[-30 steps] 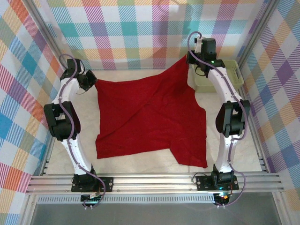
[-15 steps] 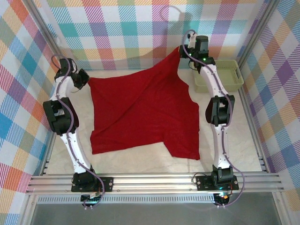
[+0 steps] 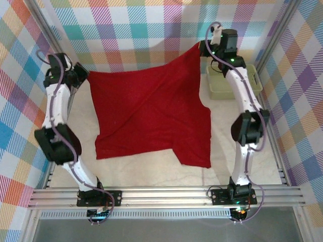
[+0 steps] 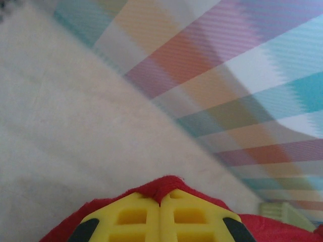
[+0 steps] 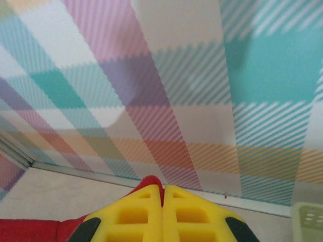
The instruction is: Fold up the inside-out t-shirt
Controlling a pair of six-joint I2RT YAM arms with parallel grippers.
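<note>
**Red t-shirt pulled wide and lifted by its far edge**

From above, the deep-red t-shirt [image 3: 151,116] hangs spread between my two arms. Its far edge is drawn into a shallow curve that rises from left to right. The near part drapes down, and I judge its lowest edge rests on the pale desk [image 3: 141,171], with one pointed flap reaching nearest to me on the right.

The left end effector [image 3: 83,78] is clamped shut on the shirt's far-left corner. In the left wrist view, red cloth bulges out around the closed yellow fingers. The right end effector [image 3: 203,48] is likewise closed on the far-right corner and held high, close to the checked back wall [image 3: 146,30]. A pale green basket [image 3: 218,92] sits on the desk beneath the right arm, apart from the shirt.

Compared with a second ago, both arms have moved up and away from me, only the left one outward. The left corner has travelled further left, the right corner has risen, and the near hem has dragged back across the desk. A little slack along the top edge remains.

I read this as the spreading step. The cloth is being tensioned so it can be laid flat before any fold begins, so the folding itself is not yet started.
</note>
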